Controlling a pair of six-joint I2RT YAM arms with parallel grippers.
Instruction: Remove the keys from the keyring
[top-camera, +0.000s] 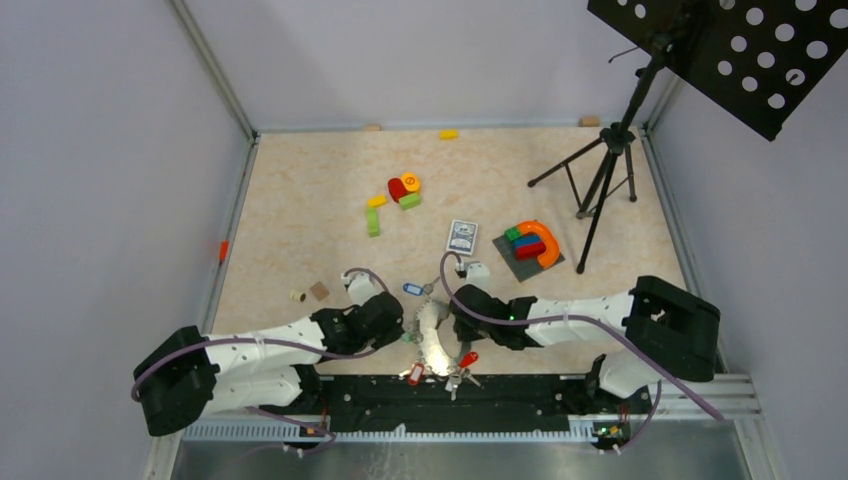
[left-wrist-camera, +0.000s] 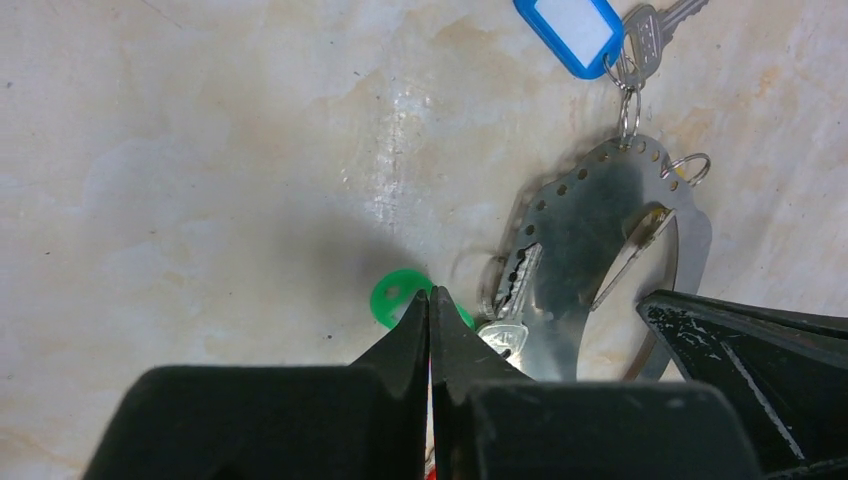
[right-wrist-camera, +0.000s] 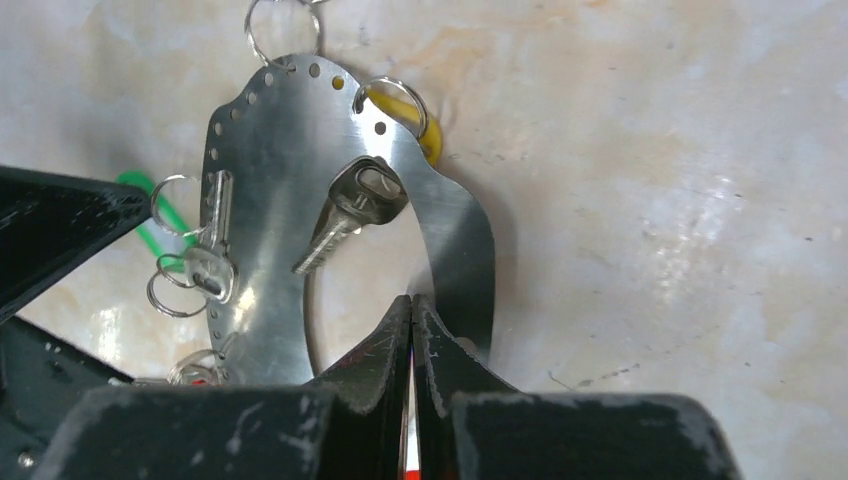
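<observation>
Top view: both arms converge near the front middle of the cream marbled bench, over the flat grey perforated metal keyring. Red-tagged metal keys lie at its near side, a blue-tagged key at its far side. Left wrist: left fingers clenched, tips right at the green plastic tag and just beside a silver key strung on the band; can't tell whether anything is pinched. Right wrist: right fingers clenched at the band's inner edge, near the key hanging inside the loop; grip on the thin metal looks likely, not certain. My read: step is freeing one key. Right should pin the keyring flat, left should work one small split ring out of its hole slowly, without twisting the band.
</observation>
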